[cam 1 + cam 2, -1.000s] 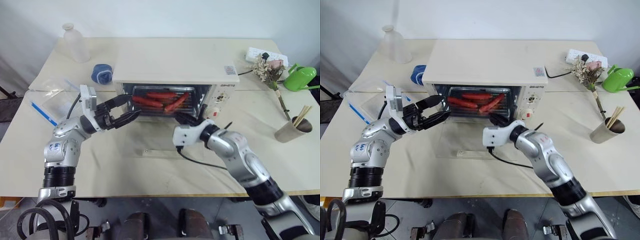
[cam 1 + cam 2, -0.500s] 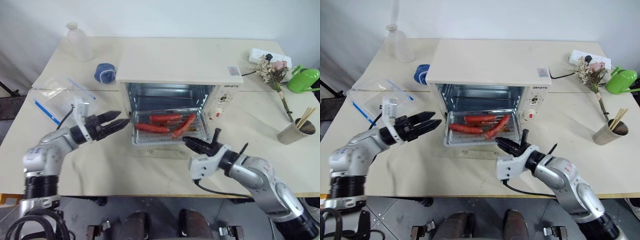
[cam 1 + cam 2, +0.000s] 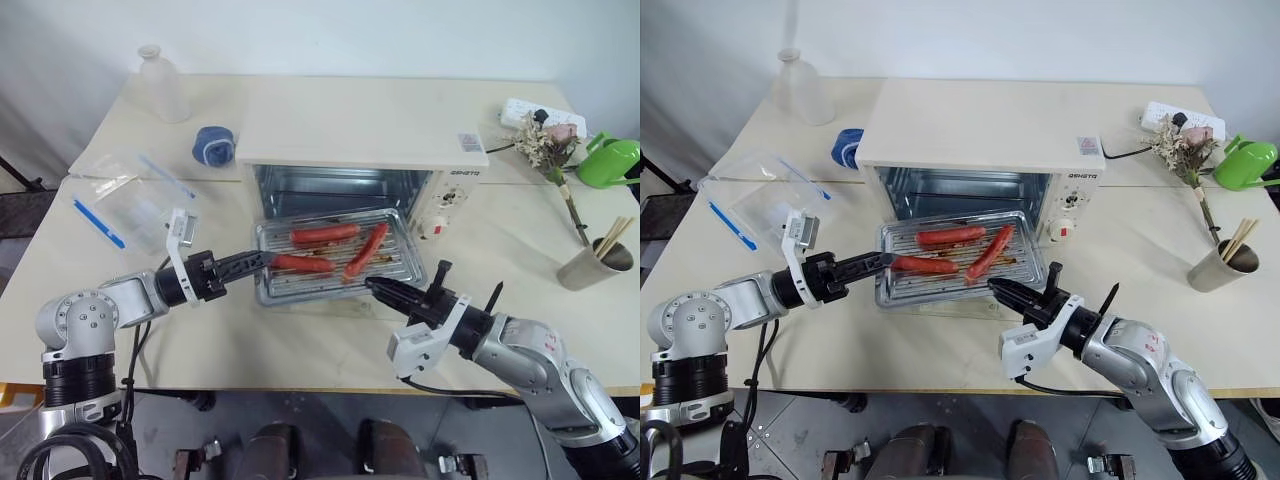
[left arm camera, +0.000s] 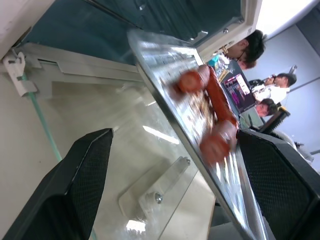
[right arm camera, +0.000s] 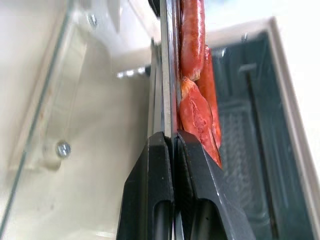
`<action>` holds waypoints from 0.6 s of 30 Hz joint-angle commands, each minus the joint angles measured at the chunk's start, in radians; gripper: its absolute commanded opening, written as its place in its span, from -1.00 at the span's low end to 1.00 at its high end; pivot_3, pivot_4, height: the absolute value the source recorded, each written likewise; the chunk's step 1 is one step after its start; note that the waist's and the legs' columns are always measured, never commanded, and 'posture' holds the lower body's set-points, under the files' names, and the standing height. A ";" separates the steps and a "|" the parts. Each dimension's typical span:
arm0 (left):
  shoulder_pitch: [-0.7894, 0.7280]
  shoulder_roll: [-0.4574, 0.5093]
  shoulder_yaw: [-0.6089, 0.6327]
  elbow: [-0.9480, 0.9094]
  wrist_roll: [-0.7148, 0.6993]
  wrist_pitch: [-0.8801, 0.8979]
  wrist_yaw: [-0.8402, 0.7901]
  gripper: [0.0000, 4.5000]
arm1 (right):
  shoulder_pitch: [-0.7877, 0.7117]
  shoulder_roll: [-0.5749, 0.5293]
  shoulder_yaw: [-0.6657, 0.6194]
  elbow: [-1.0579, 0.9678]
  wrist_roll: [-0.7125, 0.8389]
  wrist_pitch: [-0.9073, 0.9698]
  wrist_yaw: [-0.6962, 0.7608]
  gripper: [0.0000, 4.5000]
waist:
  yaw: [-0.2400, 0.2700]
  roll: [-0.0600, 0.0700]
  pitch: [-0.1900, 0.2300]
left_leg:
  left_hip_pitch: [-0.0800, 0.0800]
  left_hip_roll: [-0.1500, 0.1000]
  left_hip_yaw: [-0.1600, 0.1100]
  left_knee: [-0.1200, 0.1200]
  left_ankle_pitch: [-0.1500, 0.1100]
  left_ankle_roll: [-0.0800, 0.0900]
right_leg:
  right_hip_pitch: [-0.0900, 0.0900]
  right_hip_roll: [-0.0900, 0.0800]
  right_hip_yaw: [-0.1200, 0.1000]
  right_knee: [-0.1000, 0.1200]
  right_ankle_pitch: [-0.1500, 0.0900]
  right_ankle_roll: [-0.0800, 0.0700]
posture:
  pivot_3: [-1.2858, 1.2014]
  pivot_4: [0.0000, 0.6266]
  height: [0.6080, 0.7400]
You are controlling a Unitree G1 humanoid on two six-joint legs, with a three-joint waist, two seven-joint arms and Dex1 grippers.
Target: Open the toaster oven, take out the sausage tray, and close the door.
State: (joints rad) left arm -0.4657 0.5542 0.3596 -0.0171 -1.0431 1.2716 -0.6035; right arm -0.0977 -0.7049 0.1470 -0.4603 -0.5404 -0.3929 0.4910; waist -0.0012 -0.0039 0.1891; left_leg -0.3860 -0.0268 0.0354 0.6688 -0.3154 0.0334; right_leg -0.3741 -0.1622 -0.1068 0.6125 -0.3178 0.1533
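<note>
We are pinching the near edge of the sausage tray point(image 3: 962, 258) with our right gripper point(image 3: 998, 290), its two black fingers point(image 5: 165, 190) pressed together on the thin metal rim. The tray is sitting at the centre of the frame, just in front of the toaster oven point(image 3: 980, 150), above the door point(image 3: 940, 300), which is lying flat open on the table point(image 3: 1140, 330) (its glass pane makes it hard to see). Three red sausages point(image 3: 950, 236) are lying on the tray's ridged base.

Our left gripper point(image 3: 880, 262) is reaching in from the left of the frame with its fingers point(image 4: 75, 185) spread wide, their tips at the tray's left edge; we cannot tell whether they are touching it.

A green watering can point(image 3: 1242, 160) is standing at the right edge of the frame, and a clear plastic bag point(image 3: 750, 200) is lying at the left.
</note>
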 commanded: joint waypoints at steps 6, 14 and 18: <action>-0.061 -0.004 0.064 0.057 -0.122 0.133 0.050 0.86 | -0.007 -0.023 -0.027 0.036 0.035 -0.128 -0.028 -0.99 | 0.001 0.000 0.000 | 0.000 0.000 0.000 0.000 0.000 0.000 | 0.000 0.000 0.000 0.000 0.000 0.000 | 0.03 -0.52 1.00; -0.047 0.038 0.054 0.092 -0.147 0.261 0.026 0.61 | -0.018 -0.014 -0.039 0.078 0.027 -0.151 -0.047 -1.00 | -0.001 0.000 0.000 | 0.000 0.000 0.000 0.000 0.000 0.000 | 0.000 0.000 0.000 0.001 0.000 0.000 | 0.03 -0.52 1.00; -0.037 0.038 0.067 0.113 -0.141 0.263 0.035 0.04 | -0.011 -0.018 -0.045 0.080 0.028 -0.158 -0.057 -1.00 | -0.001 0.000 0.000 | 0.000 0.000 0.000 0.000 0.000 0.000 | 0.000 0.000 0.001 0.001 0.000 0.000 | 0.03 -0.52 1.00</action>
State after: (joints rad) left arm -0.5045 0.5872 0.3950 0.0921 -1.1711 1.5293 -0.5673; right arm -0.1089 -0.7228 0.1437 -0.3584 -0.5307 -0.5268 0.4654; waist -0.0020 -0.0041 0.1891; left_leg -0.3858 -0.0269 0.0353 0.6688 -0.3153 0.0334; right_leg -0.3742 -0.1622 -0.1062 0.6132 -0.3178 0.1533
